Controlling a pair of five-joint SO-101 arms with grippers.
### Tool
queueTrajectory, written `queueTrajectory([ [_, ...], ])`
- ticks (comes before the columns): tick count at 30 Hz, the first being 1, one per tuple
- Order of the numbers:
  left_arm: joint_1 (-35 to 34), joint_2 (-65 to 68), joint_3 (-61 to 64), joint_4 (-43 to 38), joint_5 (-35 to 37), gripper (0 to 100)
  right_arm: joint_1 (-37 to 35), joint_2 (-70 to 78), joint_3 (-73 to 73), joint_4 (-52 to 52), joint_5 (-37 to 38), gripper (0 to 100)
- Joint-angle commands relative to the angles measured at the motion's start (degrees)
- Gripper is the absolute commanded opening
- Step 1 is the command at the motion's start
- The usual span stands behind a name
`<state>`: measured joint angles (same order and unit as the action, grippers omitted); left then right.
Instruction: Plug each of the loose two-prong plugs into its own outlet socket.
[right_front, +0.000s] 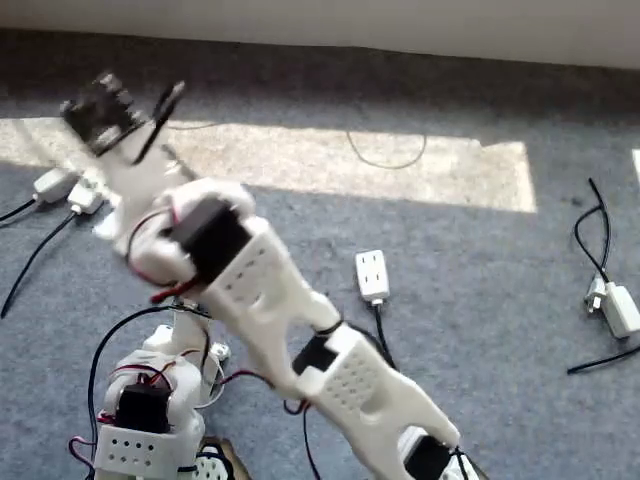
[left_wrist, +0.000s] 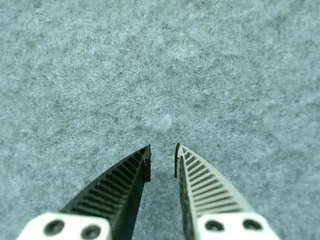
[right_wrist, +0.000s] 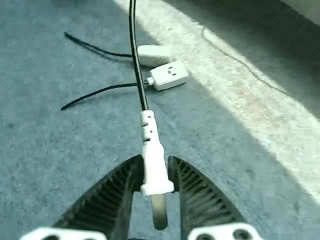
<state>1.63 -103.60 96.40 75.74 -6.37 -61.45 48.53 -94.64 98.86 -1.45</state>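
My right gripper (right_wrist: 156, 175) is shut on a white two-prong plug (right_wrist: 152, 165), whose black cord (right_wrist: 136, 60) runs away from the fingers. Beyond it on the grey carpet lie a white outlet socket (right_wrist: 169, 75) and a second white piece (right_wrist: 154, 52) beside it. From above, the right arm stretches across to the far left, its gripper (right_front: 150, 130) raised above the two white pieces (right_front: 68, 190). My left gripper (left_wrist: 162, 159) points down at bare carpet, slightly open with nothing between its fingers. Another outlet socket (right_front: 372, 275) lies in the middle.
At the right edge a white plug and socket (right_front: 612, 305) lie with black cords. A sunlit strip (right_front: 400, 165) crosses the far carpet, with a thin wire loop on it. The left arm's base (right_front: 150, 410) sits at the near left, with red and black wires around it.
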Motion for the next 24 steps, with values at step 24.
queueTrajectory([
  [24,-1.27,-0.48,0.57,-2.29,-0.18,10,13.93,-23.87,-6.99,2.15,5.54,19.2],
])
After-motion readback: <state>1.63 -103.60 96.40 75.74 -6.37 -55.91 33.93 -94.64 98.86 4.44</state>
